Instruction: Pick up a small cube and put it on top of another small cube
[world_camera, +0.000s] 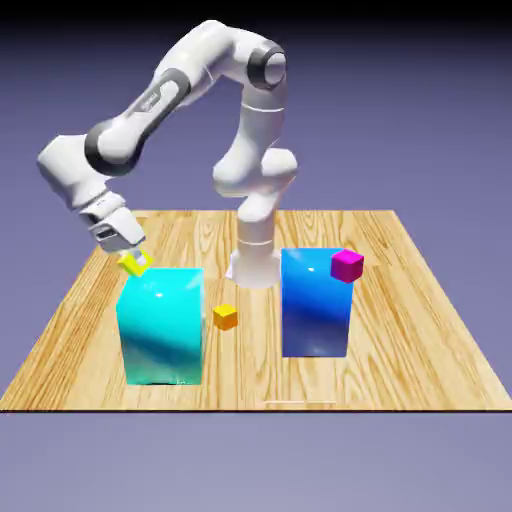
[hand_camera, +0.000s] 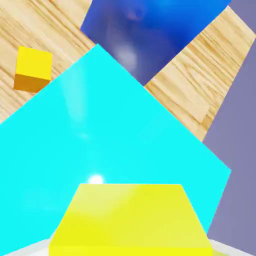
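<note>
My gripper (world_camera: 129, 253) is shut on the small cube (world_camera: 134, 265), tiny and bright yellow, and holds it in the air just above the top corner of the big cyan block (world_camera: 160, 325) at the exterior view's left. In the hand view the small cube (hand_camera: 130, 217) fills the bottom middle and hides most of my fingertips. The cyan block's top (hand_camera: 100, 135) spreads out behind it. An orange cube (world_camera: 225, 317) lies on the table between the two big blocks, also visible as the orange cube (hand_camera: 32, 68) at the hand view's upper left.
A big blue block (world_camera: 315, 305) stands toward the exterior view's right, with a small magenta cube (world_camera: 347, 265) on its top corner. The blue block (hand_camera: 150, 25) shows at the hand view's top. The wooden table (world_camera: 430, 330) carries everything.
</note>
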